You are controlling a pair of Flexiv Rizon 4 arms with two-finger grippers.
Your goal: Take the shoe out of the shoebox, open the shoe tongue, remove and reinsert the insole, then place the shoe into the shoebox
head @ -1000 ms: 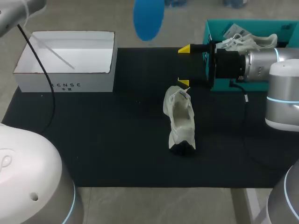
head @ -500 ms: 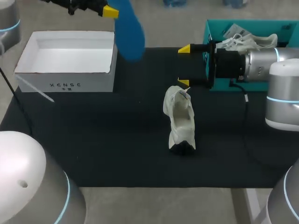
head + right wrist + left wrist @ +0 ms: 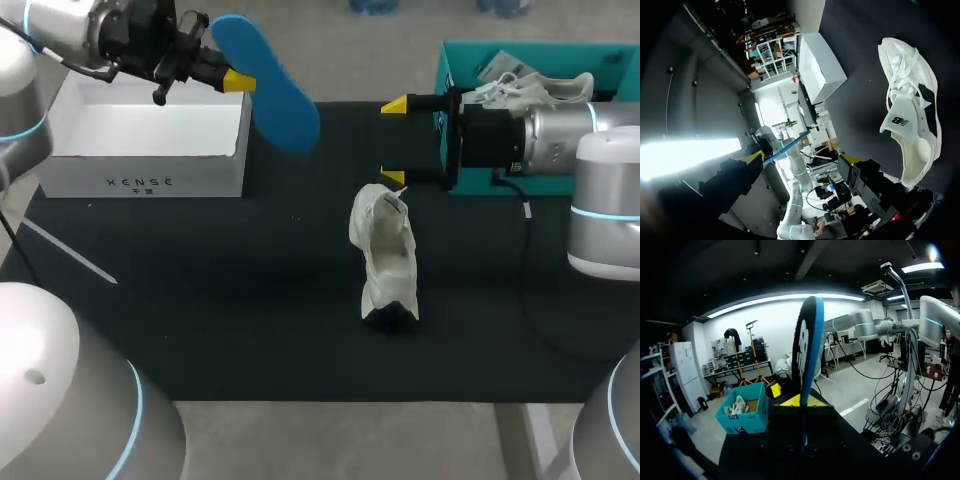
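shoe (image 3: 385, 255) is lying loose near the middle of the black table (image 3: 200, 320), with nothing gripping it. insole (image 3: 268, 82) is being held in the air well apart from it, near the table's far edge and just beside a corner of the white shoebox (image 3: 150, 135). the left hand (image 3: 235, 80) is pinching the insole by its side edge near the middle, fingers closed on its two faces, so most of the blue length is sticking out unsupported. the right hand (image 3: 394, 141) is hovering with fingers spread wide, holding nothing, just beyond the shoe's far end and in front of the teal box (image 3: 445, 75), where a second shoe (image 3: 530, 90) is resting.

judged risks: reinsertion is probably coming next. with so short a grip, the insole may be twisting or slipping in the pinch when its tip is meeting the collar. the shoe, being loose, may be sliding or tipping under that push unless the right hand is steadying it. the tongue may be dropping back and folding the insole.

appearance: the shoe is showing off-white, soft and somewhat crumpled, with laces toward one end and a labelled tongue flap beside a dark opening. the insole is showing bright blue on one face and dark on the other, thin yet standing out straight.
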